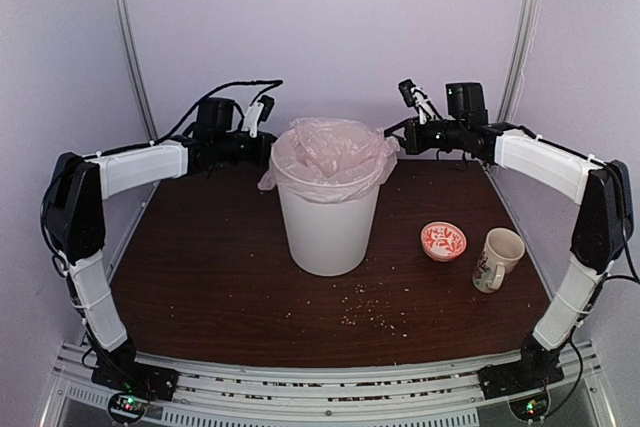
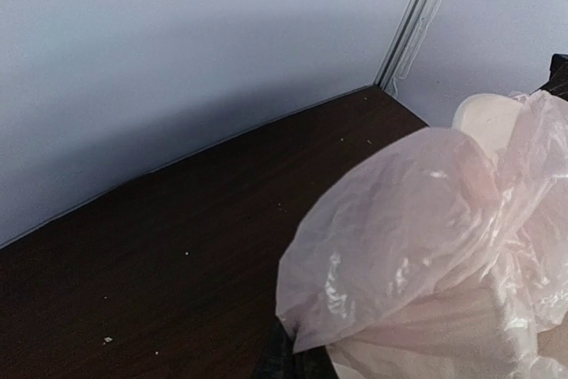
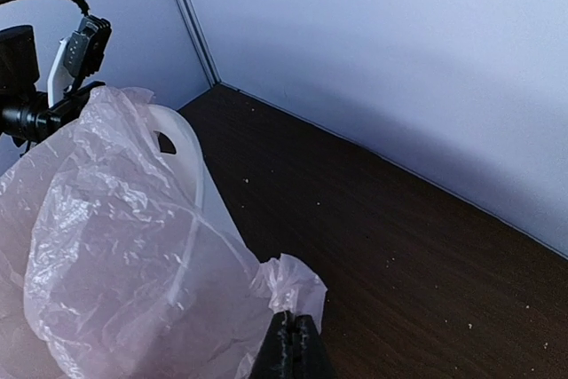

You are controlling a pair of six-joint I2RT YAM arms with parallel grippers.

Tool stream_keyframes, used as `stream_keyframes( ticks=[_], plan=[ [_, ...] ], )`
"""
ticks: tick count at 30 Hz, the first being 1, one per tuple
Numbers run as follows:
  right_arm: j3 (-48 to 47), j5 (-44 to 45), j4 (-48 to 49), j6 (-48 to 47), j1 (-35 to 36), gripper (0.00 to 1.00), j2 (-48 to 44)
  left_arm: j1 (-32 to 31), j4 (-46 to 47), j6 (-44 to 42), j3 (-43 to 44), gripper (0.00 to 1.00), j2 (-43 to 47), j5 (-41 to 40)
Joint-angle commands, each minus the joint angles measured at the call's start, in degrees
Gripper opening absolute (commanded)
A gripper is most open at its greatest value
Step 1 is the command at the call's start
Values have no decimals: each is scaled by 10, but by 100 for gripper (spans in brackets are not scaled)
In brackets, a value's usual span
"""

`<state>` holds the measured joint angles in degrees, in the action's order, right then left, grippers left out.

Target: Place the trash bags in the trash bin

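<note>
Bin (image 1: 328,237) mid-surface (image 1: 200,277); pink bag (image 1: 330,152) inside, mouth draped over rim. Left claw (image 2: 282,359) at bin's 10 o'clock, fully closed, pinching bag edge. Right claw (image 3: 291,343) at 2 o'clock, closed tight on bag corner.

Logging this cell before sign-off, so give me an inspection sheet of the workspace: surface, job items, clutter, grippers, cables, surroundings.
Surface: dark wood table, crumbs scattered toward the near edge.
Job's things: white trash bin upright mid-table; pink trash bag bunched in its mouth and draped over the rim.
Clutter: red patterned bowl and floral mug, right of the bin, apart from it.
Grippers: left gripper shut, bag film lying over it; right gripper shut on the bag's edge.
Cables: black cable looping above the left wrist.
Surroundings: pale walls, metal posts at the back corners.
</note>
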<state>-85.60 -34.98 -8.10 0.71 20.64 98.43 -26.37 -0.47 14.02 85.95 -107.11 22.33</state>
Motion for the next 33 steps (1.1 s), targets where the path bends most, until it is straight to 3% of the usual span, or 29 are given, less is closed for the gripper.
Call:
stream_keyframes(
  ticks=[1,7,12,23,31,33],
  plan=[
    [0,-6,19,3,-11,0,14,-2,22,15,0,0,-6,8],
    [34,-13,6,-6,-14,0,27,-1,7,32,-15,0,-33,18],
    [53,-29,-8,-9,-19,0,34,-4,32,71,-77,0,-33,30],
    [142,-49,-38,-70,-20,0,-32,-13,135,109,-267,0,90,0],
    [163,-27,-83,-112,-26,0,-63,-14,137,110,-323,0,151,-45],
    [176,-19,-92,-122,-30,0,-99,-14,110,104,-327,10,180,-68]
  ],
)
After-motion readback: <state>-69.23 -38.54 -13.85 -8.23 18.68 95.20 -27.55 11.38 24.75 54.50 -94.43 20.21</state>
